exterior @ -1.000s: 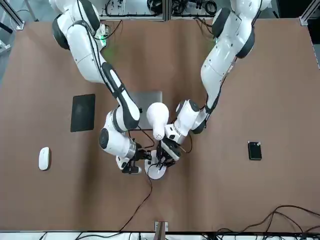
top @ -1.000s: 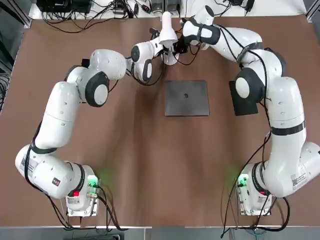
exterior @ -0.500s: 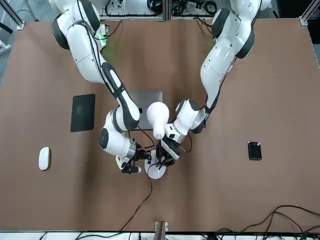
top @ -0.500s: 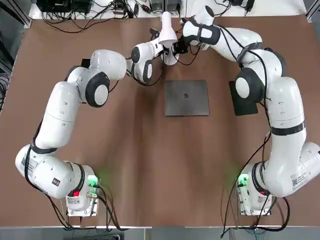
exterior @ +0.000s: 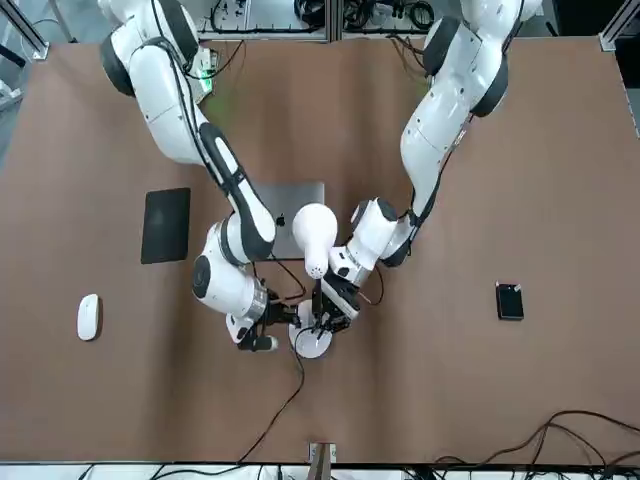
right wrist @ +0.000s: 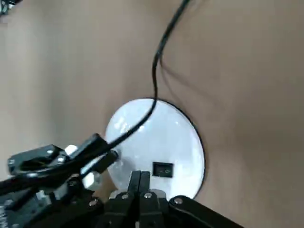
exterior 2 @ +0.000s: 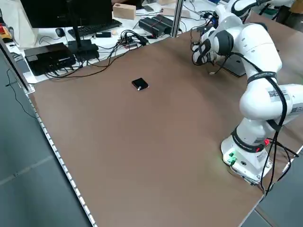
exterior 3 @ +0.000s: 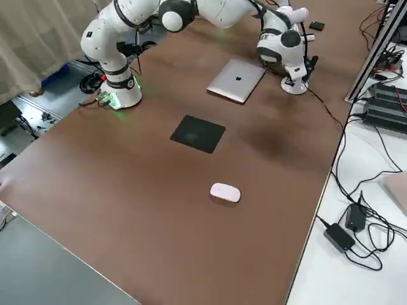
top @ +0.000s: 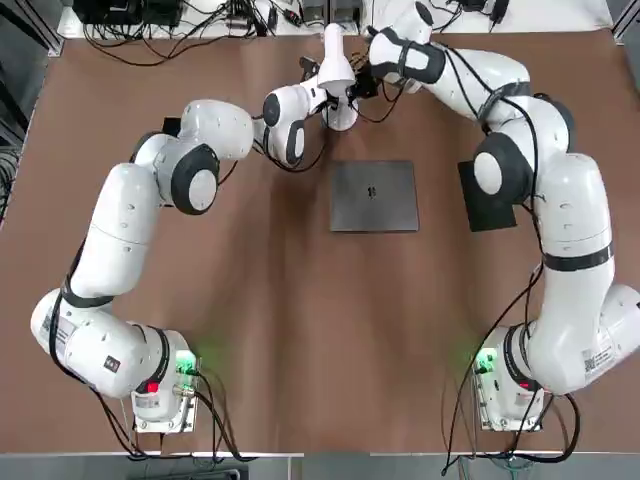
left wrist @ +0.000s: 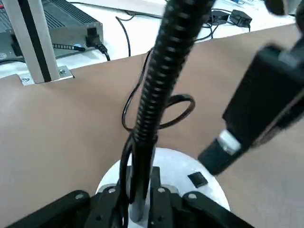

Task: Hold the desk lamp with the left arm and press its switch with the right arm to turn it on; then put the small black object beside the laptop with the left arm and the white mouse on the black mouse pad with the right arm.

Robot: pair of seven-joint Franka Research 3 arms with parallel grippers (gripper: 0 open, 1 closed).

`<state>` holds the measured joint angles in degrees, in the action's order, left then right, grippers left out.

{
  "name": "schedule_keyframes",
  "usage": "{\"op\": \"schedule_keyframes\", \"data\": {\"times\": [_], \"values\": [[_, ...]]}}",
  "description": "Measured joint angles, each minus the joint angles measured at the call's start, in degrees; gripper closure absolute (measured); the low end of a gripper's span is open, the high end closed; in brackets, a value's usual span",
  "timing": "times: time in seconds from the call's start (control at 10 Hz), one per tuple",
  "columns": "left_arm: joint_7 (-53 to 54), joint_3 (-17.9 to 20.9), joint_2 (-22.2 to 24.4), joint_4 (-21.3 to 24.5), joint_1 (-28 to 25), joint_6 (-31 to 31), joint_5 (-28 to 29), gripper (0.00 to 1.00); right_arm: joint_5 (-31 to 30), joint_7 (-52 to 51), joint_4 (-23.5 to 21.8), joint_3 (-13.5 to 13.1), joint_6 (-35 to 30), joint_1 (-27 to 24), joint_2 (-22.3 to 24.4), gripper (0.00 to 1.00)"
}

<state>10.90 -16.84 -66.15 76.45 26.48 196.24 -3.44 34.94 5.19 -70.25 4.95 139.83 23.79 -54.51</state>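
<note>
Left fingers (left wrist: pixel 108 202): clamped on desk lamp (left wrist: pixel 164 66) stem, at its base.
Right fingers (right wrist: pixel 134 179): closed, tips just beside lamp switch (right wrist: pixel 163 169).

**Off-task items in view**

Brown tabletop (top: pixel 250 330). Tangled black cables (top: pixel 170 35) along its 12 o'clock edge in the top view. Keyboard (exterior 2: pixel 97 26) and dark electronics box (exterior 2: pixel 49 56) on the white bench beyond. Black power adapter (exterior 3: pixel 340 236) with cord.
</note>
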Motion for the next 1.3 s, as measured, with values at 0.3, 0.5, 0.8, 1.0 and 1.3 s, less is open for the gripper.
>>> {"op": "schedule_keyframes", "data": {"times": [0.3,0.5,0.8,1.0,1.3], "values": [[0.00,0.00,-0.02,0.01,0.00,0.01,0.00,0.78,-0.01,0.00,-0.19,-0.66,0.11,0.18,0.96,0.99],[0.00,0.00,-0.04,0.02,0.00,0.01,0.00,0.78,-0.04,-0.07,-0.77,-1.17,2.15,0.53,0.23,0.99],[0.00,0.00,-0.04,0.02,0.00,0.01,0.00,0.78,-0.04,-0.08,-0.99,-1.26,3.52,1.32,-0.27,0.99],[0.00,0.00,-0.06,0.03,0.00,0.01,0.00,0.78,-0.04,-0.08,-1.37,-1.33,3.91,2.01,-0.38,0.99],[0.00,0.00,-0.06,0.05,0.00,0.03,0.00,0.78,-0.04,-0.08,-1.82,-2.05,4.08,2.09,-1.02,0.99]]}}
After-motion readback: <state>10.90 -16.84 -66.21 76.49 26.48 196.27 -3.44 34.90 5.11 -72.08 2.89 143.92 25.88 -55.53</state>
